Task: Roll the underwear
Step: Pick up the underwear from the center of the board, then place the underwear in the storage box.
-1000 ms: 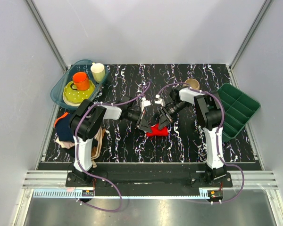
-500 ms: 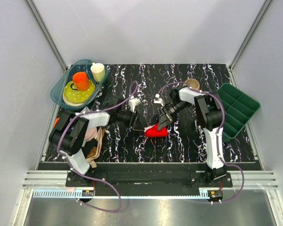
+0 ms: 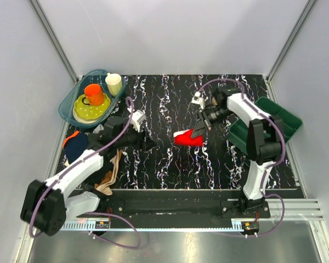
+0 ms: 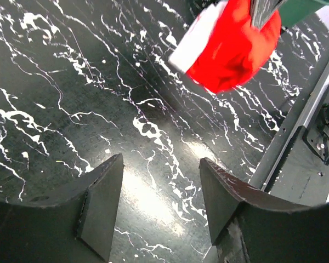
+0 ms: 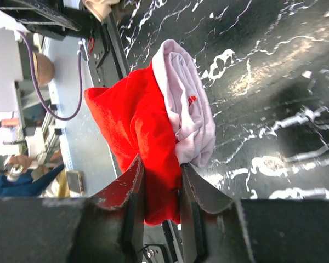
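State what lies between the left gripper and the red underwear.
Only bare marbled tabletop; the left wrist view shows it between the left gripper and the underwear.

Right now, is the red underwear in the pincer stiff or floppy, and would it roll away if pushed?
Probably floppy: the underwear bunches in soft folds where the right pincer pinches it. It is likely light, since it looks like thin cloth held by a small pinch. Pushed, it would probably crumple or slide rather than roll away, because the bundle looks loose, not round.
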Controlling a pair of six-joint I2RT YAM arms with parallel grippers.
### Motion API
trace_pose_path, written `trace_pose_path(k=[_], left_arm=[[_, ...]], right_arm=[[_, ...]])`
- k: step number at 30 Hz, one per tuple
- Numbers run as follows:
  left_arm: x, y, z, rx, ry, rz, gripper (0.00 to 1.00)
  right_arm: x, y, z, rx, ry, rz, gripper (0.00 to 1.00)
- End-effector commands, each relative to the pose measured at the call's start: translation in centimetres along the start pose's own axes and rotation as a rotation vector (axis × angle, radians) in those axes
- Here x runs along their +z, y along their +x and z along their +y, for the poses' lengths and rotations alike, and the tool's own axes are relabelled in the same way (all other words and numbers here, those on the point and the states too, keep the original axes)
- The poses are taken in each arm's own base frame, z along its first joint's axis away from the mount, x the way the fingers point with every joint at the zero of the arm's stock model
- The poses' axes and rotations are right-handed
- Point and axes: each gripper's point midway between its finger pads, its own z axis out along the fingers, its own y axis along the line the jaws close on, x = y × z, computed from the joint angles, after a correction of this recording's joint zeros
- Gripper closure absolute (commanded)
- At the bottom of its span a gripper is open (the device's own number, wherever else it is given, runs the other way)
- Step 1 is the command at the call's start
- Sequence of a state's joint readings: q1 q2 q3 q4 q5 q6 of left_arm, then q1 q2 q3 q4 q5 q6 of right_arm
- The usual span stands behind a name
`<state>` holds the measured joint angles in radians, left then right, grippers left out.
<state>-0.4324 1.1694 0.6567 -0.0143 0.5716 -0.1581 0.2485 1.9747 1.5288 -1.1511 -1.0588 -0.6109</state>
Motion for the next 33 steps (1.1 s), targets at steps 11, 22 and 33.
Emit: trace_pose_path(k=[11,22,33], left_arm=[[-2.3,-1.6,-4.3,0.091,0.055,-0.132,0.35],[-1.2,0.4,-5.5,0.141,0.064,-0.075,0.35],[-0.6,1.7,-5.8,0.161,0.064,-0.053,0.35]], right_arm=[[-19.9,4.9,0.4,0.106,0.477,-0.356,1.0],[-23.8,8.3,-6.7,0.245,0.707,-0.473,1.0],[-24.1,9.8,-10.3,0.331,0.766,-0.516,1.0]])
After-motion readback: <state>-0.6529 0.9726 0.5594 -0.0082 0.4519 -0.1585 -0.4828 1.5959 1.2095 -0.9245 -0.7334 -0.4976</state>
